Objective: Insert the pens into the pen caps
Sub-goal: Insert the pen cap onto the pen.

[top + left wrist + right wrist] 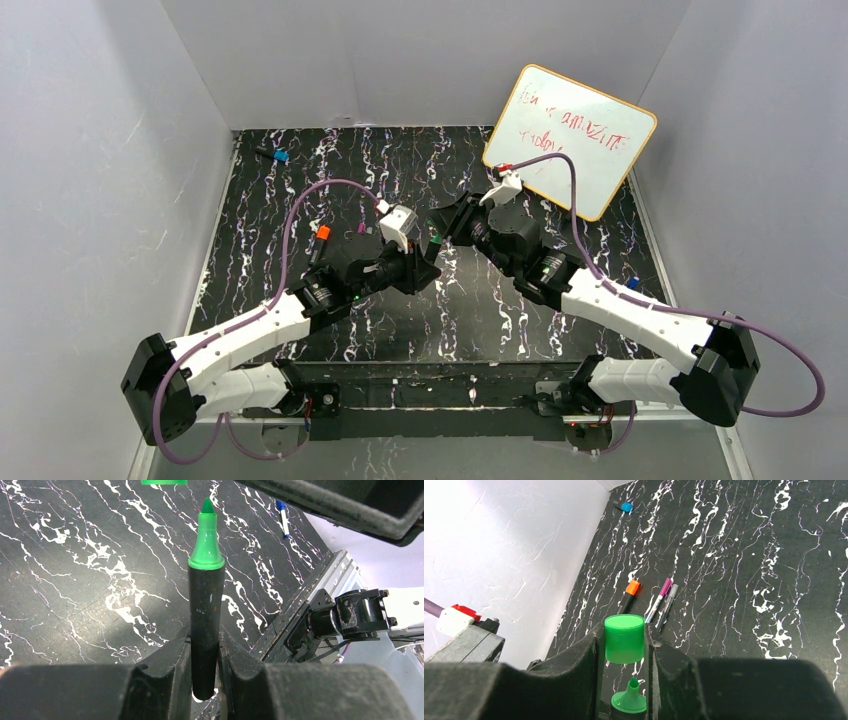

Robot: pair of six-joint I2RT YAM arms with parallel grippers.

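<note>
My left gripper [205, 647] is shut on a short black marker [205, 620] whose green tip [206, 540] points away from the wrist. My right gripper [624, 642] is shut on a stubby green cap [624, 639], its open end facing the marker's green tip [630, 697]. A small gap separates tip and cap. In the top view both grippers [437, 243] meet above the table's middle. The cap's edge [164, 482] shows at the top of the left wrist view.
A black marker with an orange end [628, 594], a purple-capped pen [659, 599] and a slim grey pen [667, 604] lie to the left. A blue cap [280, 157] sits far left. A whiteboard [570, 140] leans at back right. A blue-capped white pen [283, 517] lies right.
</note>
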